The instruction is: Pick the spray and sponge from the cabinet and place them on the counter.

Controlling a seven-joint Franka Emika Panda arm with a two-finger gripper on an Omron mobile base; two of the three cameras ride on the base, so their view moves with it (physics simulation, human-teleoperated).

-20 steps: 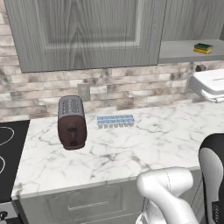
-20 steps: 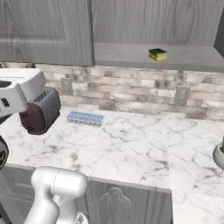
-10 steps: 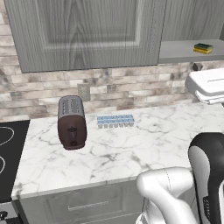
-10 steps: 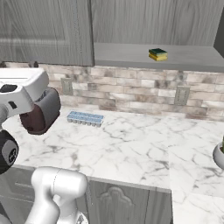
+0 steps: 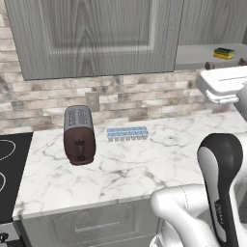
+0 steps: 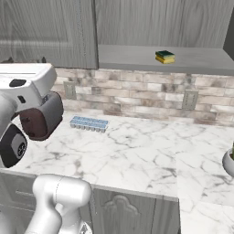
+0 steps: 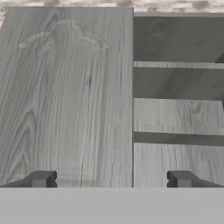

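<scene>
Two fingertips (image 7: pixel 42 178) stand as wide apart as they go, nothing between them: the jaws are fully open and empty. Over the last second the hand has crept up and toward frame centre in both base views; it now sits level with the bottom of the cabinet (image 5: pixel 96 34). Hand view looks at a closed door face on the left and open shelving on the right. My read: approach phase, reach into the cabinet not yet started, nothing picked.

Below, the desk (image 5: pixel 144 164) carries a dark toaster (image 5: pixel 78 135) at left centre and a pale blue ice-cube tray (image 5: pixel 127 133) just beside it against the brick backsplash. Black stovetop (image 5: pixel 9 169) at far left. Plenty of bare marble for drop-off.

Furthest back: the sponge (image 5: pixel 224 52) lies on the open shelf (image 6: pixel 192 59), upper right of the left base view, well apart from the jaws. Spray: can't tell where. The closed door is the likely obstruction.
</scene>
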